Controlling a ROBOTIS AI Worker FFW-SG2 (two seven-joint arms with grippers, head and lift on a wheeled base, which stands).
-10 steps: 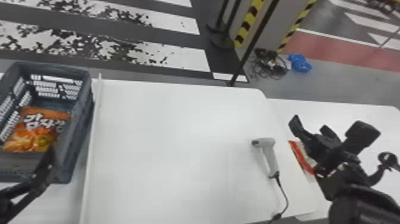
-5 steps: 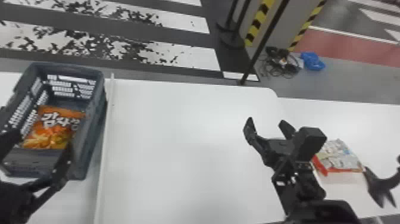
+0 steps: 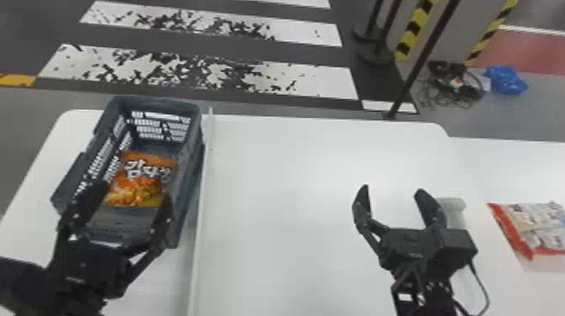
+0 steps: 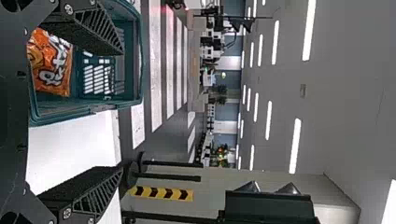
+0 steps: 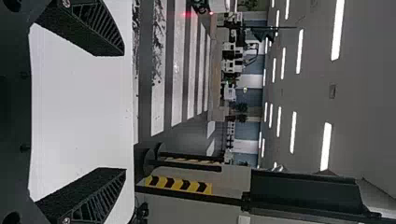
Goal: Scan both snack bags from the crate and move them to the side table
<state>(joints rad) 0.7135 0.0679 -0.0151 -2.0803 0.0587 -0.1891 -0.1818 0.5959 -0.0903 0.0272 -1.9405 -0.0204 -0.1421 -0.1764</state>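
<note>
crate: grey-blue, upright on the white table [image 3: 294,189], with slotted walls; the crate [image 3: 195,168] is the landmark for the places below.
orange snack bag: the orange snack bag [image 3: 143,180] lies inside the crate, about midway along its length, printed face up.
other snack bag: the other snack bag [image 3: 534,229] lies flat on the side table [image 3: 521,172], well to the right of the crate; it has a red edge and a pale printed face.
left gripper: the left gripper [image 3: 134,194] is at the near end of the crate, its fingers pointing toward the orange bag; they stand wide apart with nothing between them gripped. whether they touch the crate, i cannot tell. in the left wrist view one finger [image 4: 95,25] crosses in front of the crate and the other [image 4: 79,193] is beside it.
right gripper: the right gripper [image 3: 393,191] is well to the right of the crate, over the white table; its fingers are spread, with bare tabletop between them, and it has hold of nothing.
scanner: the pale handheld scanner [image 3: 454,204] is to the right of the crate, farther off than the right gripper, which hides part of it.
white strip: a raised white strip [image 3: 203,210] runs just beside the crate, along its right side.
floor: worn white crossing stripes [image 3: 210,69] lie beyond the crate; a blue bag [image 3: 505,80] and a heap of dark cables [image 3: 454,84] are on the floor, beyond and well to the right of the crate.
</note>
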